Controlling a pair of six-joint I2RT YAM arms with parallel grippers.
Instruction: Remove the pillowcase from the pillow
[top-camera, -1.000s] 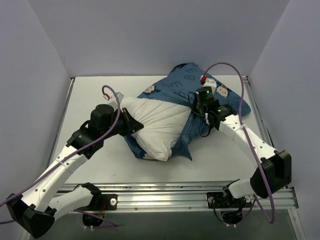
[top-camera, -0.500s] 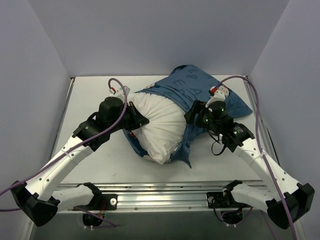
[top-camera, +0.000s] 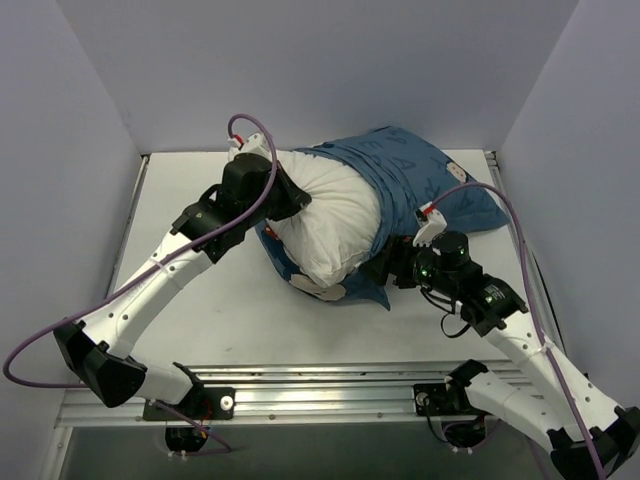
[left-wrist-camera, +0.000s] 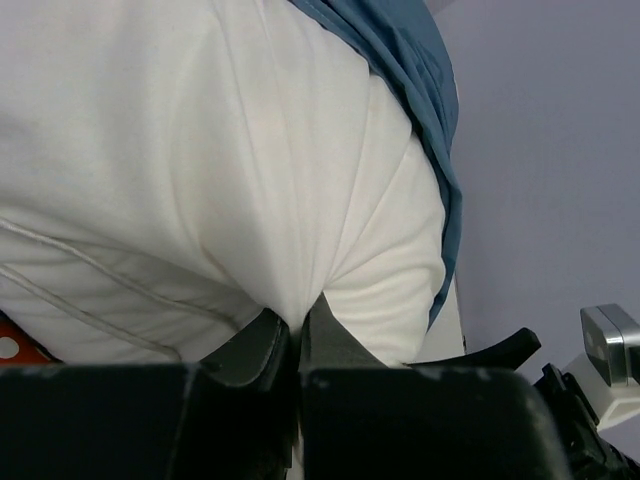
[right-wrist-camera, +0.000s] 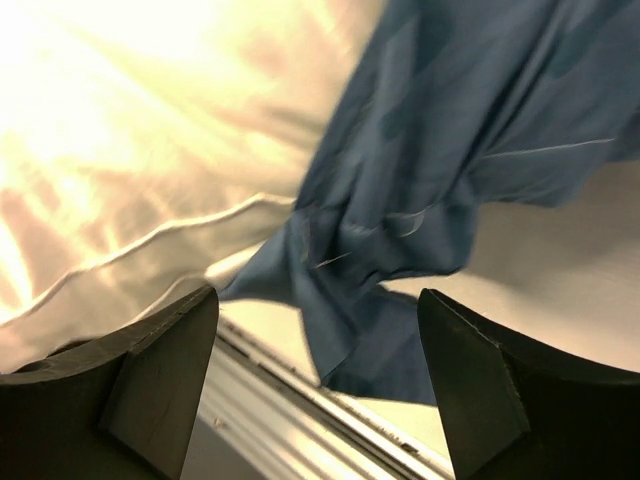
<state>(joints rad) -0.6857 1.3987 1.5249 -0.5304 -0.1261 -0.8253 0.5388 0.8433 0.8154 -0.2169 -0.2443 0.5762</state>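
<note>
The left claw (left-wrist-camera: 297, 330) is shut tight on a fold of the white pillow (top-camera: 335, 225); I think it pinches this bare end so the pillow cannot slide when the cover is pulled the other way; the pillow lies in the middle of the table (top-camera: 200, 310), with the end on the left arm's side bare and the far right end inside the blue pillowcase (top-camera: 420, 180); the pillowcase is bunched up over that end and spreads out toward the far right corner; a strip of blue also pokes out from under the pillow's near edge; the right claw (right-wrist-camera: 320, 385) is open wide, with its two fingers (right-wrist-camera: 130, 400) far apart; it sits low by the near right side of the pillow, and a crumpled flap of blue cloth hangs between the fingers, and I cannot tell if it touches either one; it looks ready to bite that flap and tug; the job looks about half done; some things are hard to see; from above, the left arm covers its own claw tips; I cannot tell how deep the pillow goes inside the blue cloth; no tag shows; in the left wrist view a bit of red with a white dot is cut off at the left edge, maybe a printed bow, but I cannot be sure; in the right wrist view the pillow is washed out by bright light.
</note>
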